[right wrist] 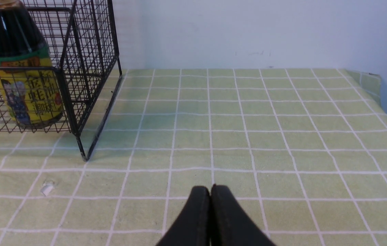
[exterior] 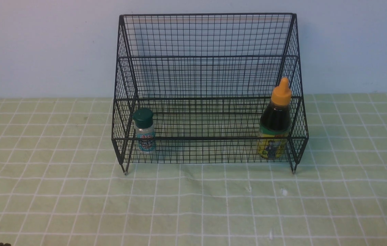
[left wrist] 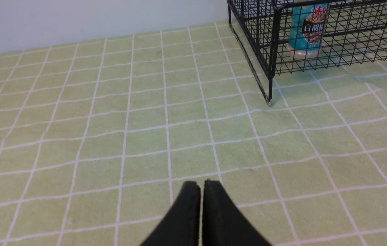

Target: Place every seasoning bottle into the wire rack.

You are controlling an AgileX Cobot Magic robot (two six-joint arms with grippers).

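In the wire rack (exterior: 210, 85) lower tier: shaker (exterior: 144, 131) left, dark bottle (exterior: 275, 124) right, both upright. Left gripper (left wrist: 201, 184) and right gripper (right wrist: 210, 188) pressed together, empty.

A staged tabletop test setup; green checked tablecloth (exterior: 43, 191) against a bare pale wall (exterior: 43, 44).

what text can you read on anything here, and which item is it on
"白胡椒", only partly legible, on a dark band of the teal label of the small shaker; red characters above it are cut off.
Dark characters run down the yellow label of the dark-liquid bottle, with more on its orange strip, all too blurred to read.
The front view shows both labels too small to read.
The wire rack carries no text.
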